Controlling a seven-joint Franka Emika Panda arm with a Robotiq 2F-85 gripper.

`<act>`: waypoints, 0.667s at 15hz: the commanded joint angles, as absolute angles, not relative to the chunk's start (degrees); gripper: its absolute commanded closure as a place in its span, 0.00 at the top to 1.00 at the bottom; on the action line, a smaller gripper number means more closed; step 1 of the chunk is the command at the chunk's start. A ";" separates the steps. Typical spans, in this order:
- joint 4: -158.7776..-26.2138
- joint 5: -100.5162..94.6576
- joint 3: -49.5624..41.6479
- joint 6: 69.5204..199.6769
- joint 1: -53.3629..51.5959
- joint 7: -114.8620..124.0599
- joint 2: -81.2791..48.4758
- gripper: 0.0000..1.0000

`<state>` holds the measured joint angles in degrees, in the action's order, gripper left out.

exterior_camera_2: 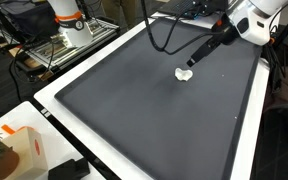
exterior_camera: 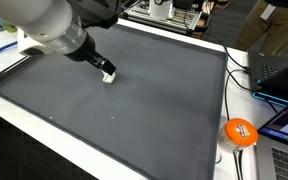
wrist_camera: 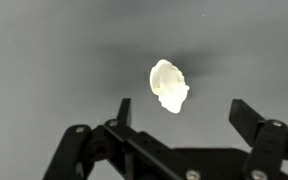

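A small white crumpled lump [wrist_camera: 169, 86] lies on the dark grey mat [wrist_camera: 54, 60]. In the wrist view it sits just ahead of my gripper [wrist_camera: 182, 105], between the lines of the two black fingers [wrist_camera: 125, 108] and slightly toward the left one. The jaws stand wide apart and touch nothing. In the first exterior view my gripper [exterior_camera: 104, 69] [exterior_camera_2: 196, 60] hangs tilted right over the white lump [exterior_camera: 110, 77] [exterior_camera_2: 185, 74], which partly shows below the fingertips. The lump rests in the far half of the mat [exterior_camera: 134, 110].
A white border [exterior_camera: 44, 135] frames the mat. An orange round object [exterior_camera: 241, 132], cables and laptops [exterior_camera: 280, 70] lie beyond one side. A white box [exterior_camera_2: 22, 150], a plant and a black device [exterior_camera_2: 69, 170] stand near a corner in an exterior view.
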<state>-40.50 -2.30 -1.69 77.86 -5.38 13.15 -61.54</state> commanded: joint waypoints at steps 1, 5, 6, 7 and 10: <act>-52.91 2.31 0.01 81.52 -3.24 15.14 -53.23 1.00; -62.72 7.46 -0.64 93.78 -2.81 20.86 -47.79 1.00; -65.27 7.77 -1.06 96.86 -3.17 22.03 -46.47 1.00; -67.77 7.41 -1.56 99.31 -3.64 22.83 -45.18 1.00; -75.22 5.89 -2.35 103.24 -4.38 24.64 -40.72 1.00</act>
<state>-64.12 6.08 -1.34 98.88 -3.61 22.55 -47.56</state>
